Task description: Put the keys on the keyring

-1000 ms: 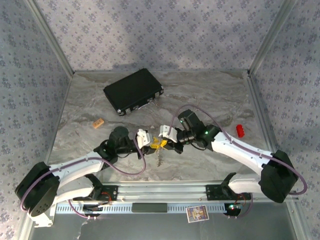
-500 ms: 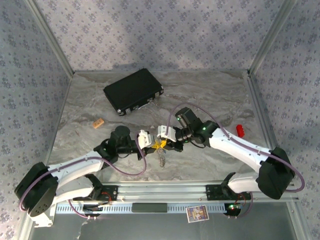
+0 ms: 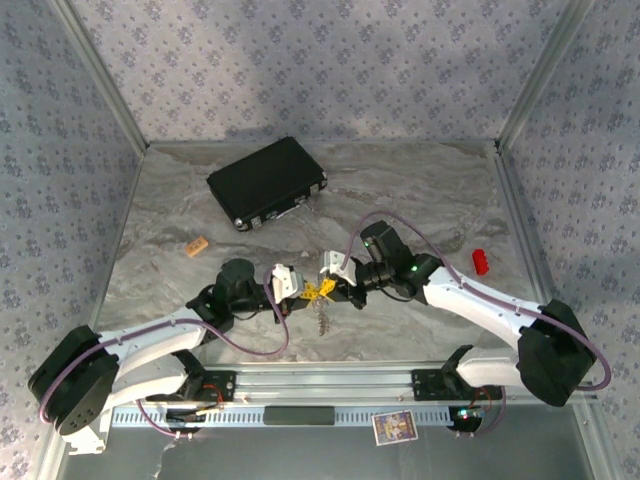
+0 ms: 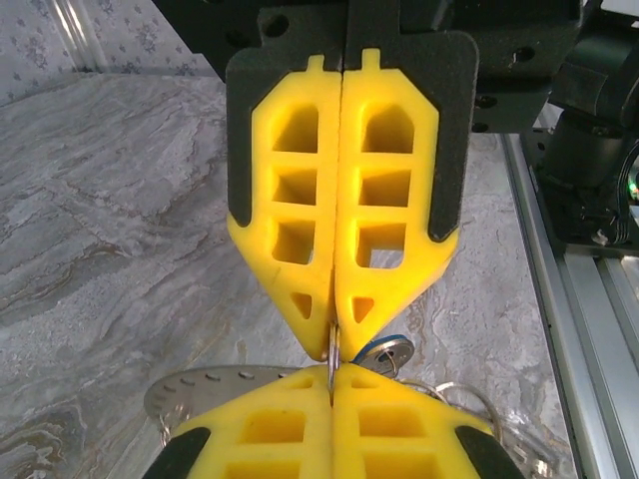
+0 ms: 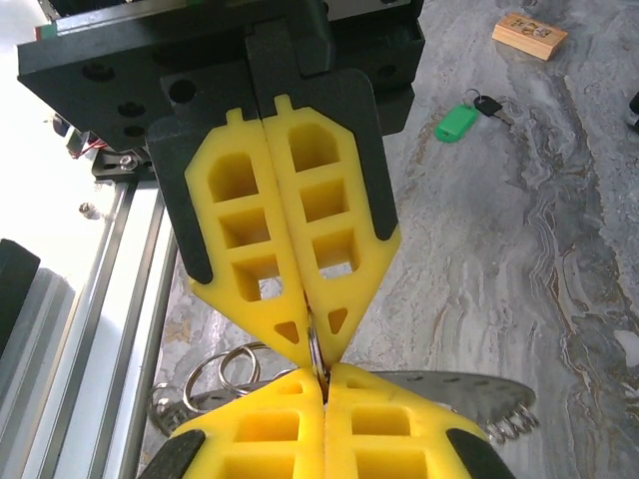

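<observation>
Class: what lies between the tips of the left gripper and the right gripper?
A thin metal ring, pinched edge-on by the left gripper and the right gripper, tip to tip, as both wrist views show.

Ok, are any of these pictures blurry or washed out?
Top external: sharp, evenly lit, soft shadows on the table. Left wrist: sharp, no glare. Right wrist: left edge blown out white, though the green key tag is crisp.

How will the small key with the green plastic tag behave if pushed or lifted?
The small key with the green plastic tag lies flat on the grey marbled tabletop, so it would probably slide, not roll. Tag and dark key head look linked by a thin loop, so likely a floppy joint that dangles when lifted. It looks thin, so probably light.
</observation>
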Available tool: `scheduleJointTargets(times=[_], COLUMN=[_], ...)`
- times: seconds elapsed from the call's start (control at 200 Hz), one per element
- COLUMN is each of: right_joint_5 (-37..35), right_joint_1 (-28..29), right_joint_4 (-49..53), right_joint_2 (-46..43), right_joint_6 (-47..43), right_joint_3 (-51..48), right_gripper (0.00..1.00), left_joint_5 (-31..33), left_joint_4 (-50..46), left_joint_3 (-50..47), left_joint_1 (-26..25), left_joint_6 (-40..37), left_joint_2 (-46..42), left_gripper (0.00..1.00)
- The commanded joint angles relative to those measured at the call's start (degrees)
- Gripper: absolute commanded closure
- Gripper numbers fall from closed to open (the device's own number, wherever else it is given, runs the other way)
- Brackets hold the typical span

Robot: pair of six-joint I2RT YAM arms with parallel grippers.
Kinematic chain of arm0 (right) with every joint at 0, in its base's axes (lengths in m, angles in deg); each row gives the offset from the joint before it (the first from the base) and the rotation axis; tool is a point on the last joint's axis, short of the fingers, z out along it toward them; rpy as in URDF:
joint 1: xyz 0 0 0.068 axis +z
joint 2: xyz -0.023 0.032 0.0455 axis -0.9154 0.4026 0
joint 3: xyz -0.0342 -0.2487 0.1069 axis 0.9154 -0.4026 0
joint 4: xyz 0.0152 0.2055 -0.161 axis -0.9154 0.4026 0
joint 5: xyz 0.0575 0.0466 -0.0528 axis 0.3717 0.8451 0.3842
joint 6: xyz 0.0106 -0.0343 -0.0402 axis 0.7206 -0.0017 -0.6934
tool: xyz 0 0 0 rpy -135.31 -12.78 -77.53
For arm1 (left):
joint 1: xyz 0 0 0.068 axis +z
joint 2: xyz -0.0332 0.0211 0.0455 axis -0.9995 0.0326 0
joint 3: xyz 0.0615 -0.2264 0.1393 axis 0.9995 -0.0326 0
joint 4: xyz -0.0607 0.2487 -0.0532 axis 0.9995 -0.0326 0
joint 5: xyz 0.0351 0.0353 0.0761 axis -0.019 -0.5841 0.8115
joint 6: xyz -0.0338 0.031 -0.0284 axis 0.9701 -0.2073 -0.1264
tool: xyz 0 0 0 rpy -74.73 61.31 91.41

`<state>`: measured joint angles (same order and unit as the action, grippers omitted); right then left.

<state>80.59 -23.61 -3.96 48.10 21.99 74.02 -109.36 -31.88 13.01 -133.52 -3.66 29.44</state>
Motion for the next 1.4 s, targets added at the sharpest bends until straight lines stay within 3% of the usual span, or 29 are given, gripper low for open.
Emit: scheduleJointTargets(times=[0.0,0.09,0.31,0.39,0.49,0.6,0.665,0.745,1.054,1.174,1.289,1.394], right_joint_5=[0.61,-1.27,-5.64,-7.09,-7.56,-5.79,-3.71,-0.74,1.98,1.6,1.78,0.87], right_joint_1=[-0.07,0.45,2.69,3.65,4.36,3.61,2.26,0.69,-0.03,0.0,0.02,0.09], right_joint_4=[1.16,7.03,18.49,21.65,23.88,19.97,14.74,8.95,0.46,0.0,0.6,4.04], right_joint_2=[-0.17,0.12,2.1,3.15,3.88,2.23,0.36,-1.21,-0.3,0.72,0.92,0.73], right_joint_6=[-1.08,-4.12,-9.78,-11.29,-12.21,-10.19,-7.05,-3.3,2.09,1.99,1.57,-0.44], right_joint_3=[2.06,4.79,10.89,13.06,15.19,13.91,10.73,6.71,1.74,1.33,1.52,3.2], right_gripper=[1.0,1.0,1.0,1.0,1.0,1.0,0.84,0.75,0.73,0.77,0.98,1.0], left_joint_5=[-0.29,1.16,1.44,0.53,-0.78,-1.7,-2.09,-2.43,-3.72,-4.3,-3.46,-1.17], left_joint_4=[2.37,-3.09,-11.48,-13.57,-15.57,-15.35,-13.28,-8.92,1.18,2.34,2.48,0.85], left_joint_3=[1.48,2.87,5.6,6.9,8.11,8.05,7.21,5.44,2.11,2.02,2.02,2.47], left_joint_1=[-0.4,-0.36,-0.39,-0.34,-0.37,-0.38,-0.34,-0.4,-0.4,-0.35,-0.39,-0.4], left_joint_6=[0.58,-1.1,-4.75,-5.94,-7.28,-7.74,-7.07,-5.2,-0.93,-0.42,-0.23,-0.19], left_joint_2=[-1.45,-2.16,-1.88,-1.26,-0.98,-1.29,-1.67,-2.03,-1.34,-0.72,-0.54,-1.02], left_gripper=[0.77,0.73,0.79,0.83,0.96,1.0,1.0,1.0,1.0,1.0,1.0,0.74])
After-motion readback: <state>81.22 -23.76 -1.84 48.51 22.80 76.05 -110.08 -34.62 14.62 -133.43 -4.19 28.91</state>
